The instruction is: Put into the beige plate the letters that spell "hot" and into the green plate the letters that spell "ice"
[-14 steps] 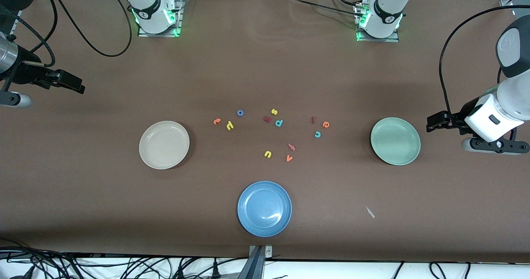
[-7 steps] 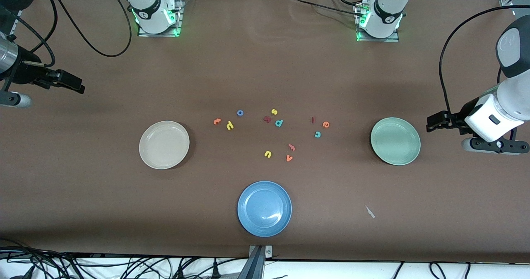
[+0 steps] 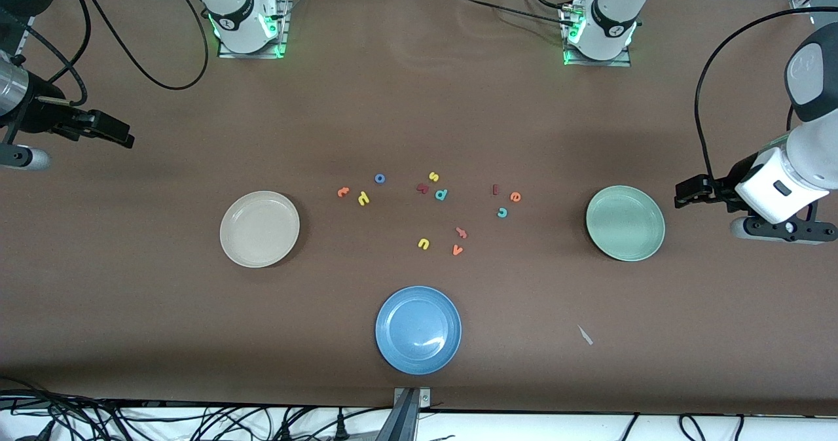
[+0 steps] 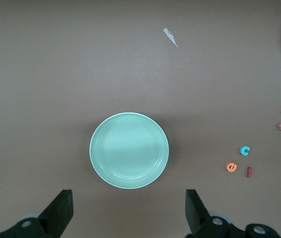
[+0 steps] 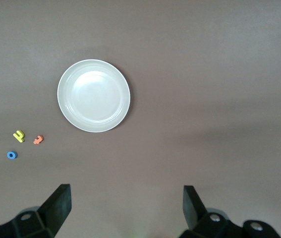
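Observation:
The beige plate [image 3: 260, 229] [image 5: 93, 95] lies toward the right arm's end. Beside it are the orange "t" [image 3: 343, 192] [image 5: 38, 140], yellow "h" [image 3: 363, 198] [image 5: 19, 135] and blue "o" [image 3: 380, 178] [image 5: 12, 154]. The green plate [image 3: 625, 223] [image 4: 129, 150] lies toward the left arm's end, with the dark red "i" [image 3: 495, 190] [image 4: 249, 172], orange "e" [image 3: 515, 197] [image 4: 231, 167] and teal "c" [image 3: 502, 212] [image 4: 245, 150] beside it. Both plates are empty. My left gripper [image 3: 681, 194] [image 4: 129, 203] hangs open over bare table beside the green plate. My right gripper [image 3: 124, 139] [image 5: 127, 198] hangs open over the table's right-arm end, apart from the beige plate.
A blue plate [image 3: 418, 330] sits nearest the front camera. Between the plates lie a yellow "s" [image 3: 433, 176], teal "p" [image 3: 441, 194], dark red letter [image 3: 422, 188], yellow "u" [image 3: 423, 243], orange "v" [image 3: 457, 250] and pinkish letter [image 3: 461, 233]. A pale scrap [image 3: 585, 335] lies nearer the camera than the green plate.

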